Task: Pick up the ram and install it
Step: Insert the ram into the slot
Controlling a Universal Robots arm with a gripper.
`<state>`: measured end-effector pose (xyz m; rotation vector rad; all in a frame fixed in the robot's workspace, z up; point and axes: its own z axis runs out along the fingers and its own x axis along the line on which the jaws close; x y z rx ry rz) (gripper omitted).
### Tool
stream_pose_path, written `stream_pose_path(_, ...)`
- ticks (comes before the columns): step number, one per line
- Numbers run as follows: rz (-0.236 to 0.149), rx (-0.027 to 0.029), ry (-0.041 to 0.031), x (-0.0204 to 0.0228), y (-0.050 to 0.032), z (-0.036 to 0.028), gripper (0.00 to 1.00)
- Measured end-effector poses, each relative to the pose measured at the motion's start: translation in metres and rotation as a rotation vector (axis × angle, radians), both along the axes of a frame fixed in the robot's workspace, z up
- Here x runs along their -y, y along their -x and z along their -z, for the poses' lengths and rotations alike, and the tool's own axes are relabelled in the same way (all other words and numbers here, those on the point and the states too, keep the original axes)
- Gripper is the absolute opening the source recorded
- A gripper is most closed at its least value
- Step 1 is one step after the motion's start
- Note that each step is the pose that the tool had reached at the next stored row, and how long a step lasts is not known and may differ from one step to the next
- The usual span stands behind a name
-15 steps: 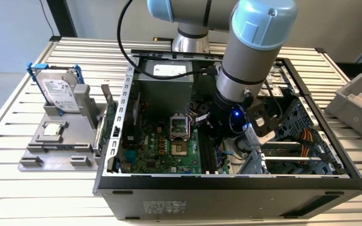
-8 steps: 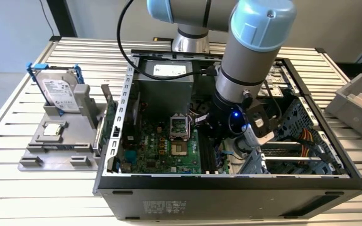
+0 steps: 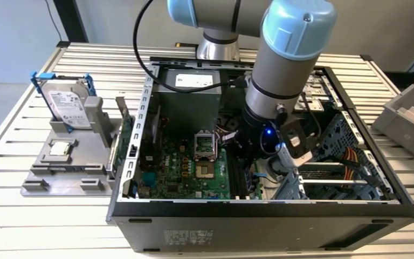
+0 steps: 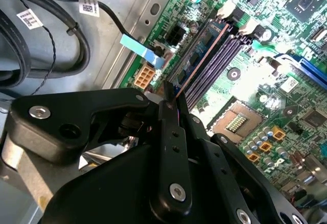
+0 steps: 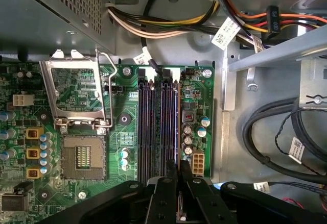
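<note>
Arm: your arm (image 3: 282, 70) reaches down from the far side into the open case (image 3: 264, 216), its wrist low over the motherboard (image 3: 185, 172).

Gripper: in the second wrist view the gripper (image 4: 171, 99) sits with its two black fingers (image 4: 171, 147) drawn close together, with only a thin gap between them. In the first wrist view the gripper (image 5: 178, 170) hangs directly over the near end of the slots.

Ram: you have the ram (image 4: 196, 63) pinched edge-on between the fingers; it shows as a thin strip running from the fingertips along the slots (image 4: 214, 60). In the first wrist view the ram (image 5: 177, 127) stands in line with the slot on the cable side of the bank. Whether it is fully seated cannot be told.

Slots: four long dark slots (image 5: 158, 122) lie side by side, between the socket (image 5: 82, 155) and the board's edge. White latches (image 4: 232, 14) mark their far ends.

Socket: the socket's metal frame (image 5: 76, 94) is swung open beside it.

Cables: black cables (image 5: 271, 142) loop on the case floor beside the board; a coloured bundle (image 5: 168, 25) runs above it.

Outside the case: on the exterior view's left, a hard drive (image 3: 69, 105) stands upright in a grey holder (image 3: 63, 172) on the table (image 3: 20, 226), with a green card (image 3: 124, 145) just beside the case wall.
</note>
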<state>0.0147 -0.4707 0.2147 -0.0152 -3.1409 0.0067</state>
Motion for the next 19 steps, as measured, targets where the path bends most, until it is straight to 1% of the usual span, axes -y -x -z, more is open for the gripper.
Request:
stream_pose_path(3, 0.000, -0.0001, 0.0003, 0.0001, 0.0001, 0.0013, 0.00)
stream_pose_path(19, 0.001, -0.0001, 0.0001, -0.0001, 0.0013, 0.0015, 0.00)
